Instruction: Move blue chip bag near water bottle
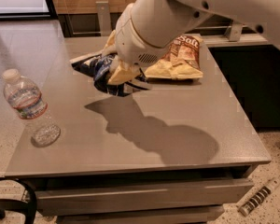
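Note:
My gripper point(115, 73) is shut on the blue chip bag point(99, 71), a dark navy foil bag with white lettering. It holds the bag above the grey table point(144, 120), left of the table's middle; the bag's shadow lies below it. The white arm comes in from the upper right and hides part of the bag. The water bottle point(29, 107), clear with a white cap and a red, white and blue label, stands upright at the table's left edge, well to the left of and nearer than the bag.
A brown-and-yellow "Sea Salt" chip bag point(179, 59) lies at the back of the table, right of the gripper. A dark counter and a metal bracket point(102, 15) stand behind the table. Speckled floor lies to the right.

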